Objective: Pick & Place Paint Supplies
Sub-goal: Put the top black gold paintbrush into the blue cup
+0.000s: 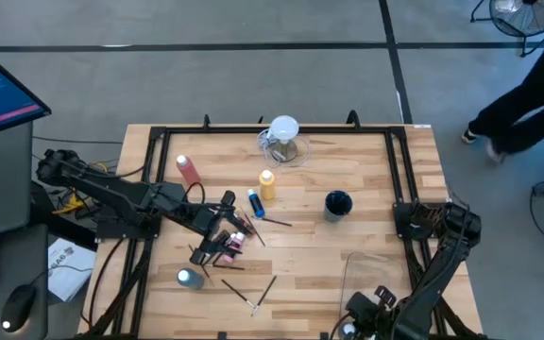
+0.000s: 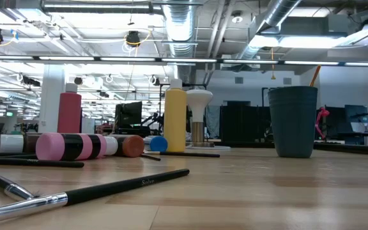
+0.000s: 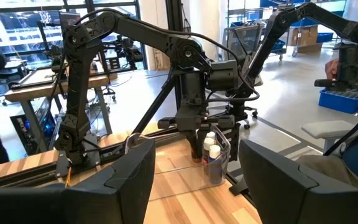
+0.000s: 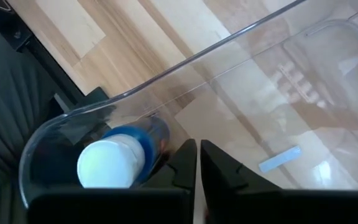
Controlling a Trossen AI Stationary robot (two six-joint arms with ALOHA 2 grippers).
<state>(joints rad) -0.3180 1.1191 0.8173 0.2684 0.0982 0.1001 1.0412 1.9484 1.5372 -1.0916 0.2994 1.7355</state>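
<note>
Paint supplies lie spread over the wooden table: a pink-red squeeze bottle (image 1: 188, 171), a yellow one (image 1: 267, 183), a small blue bottle (image 1: 254, 203), a pink-and-black bottle on its side (image 2: 69, 145) and thin dark brushes (image 1: 253, 293). My left gripper (image 3: 194, 174) hangs open and level above the pile at the table's left, nothing between its fingers. My right gripper (image 4: 197, 163) is shut, pointing steeply down inside a clear bin (image 4: 185, 62) at the near right. A blue white-capped bottle (image 4: 110, 163) stands in the bin's corner beside it. My right gripper's shut fingers (image 4: 182, 165) stand close beside the blue bottle's side (image 4: 151, 146), with nothing between them. Whether they touch the bottle, I cannot tell.
A dark cup (image 1: 337, 204) stands right of the middle and a small lamp with a white round top (image 1: 283, 140) at the far edge. A white-capped bottle (image 1: 190, 278) stands near the front left. A person (image 1: 527, 85) passes beyond the table's far right corner.
</note>
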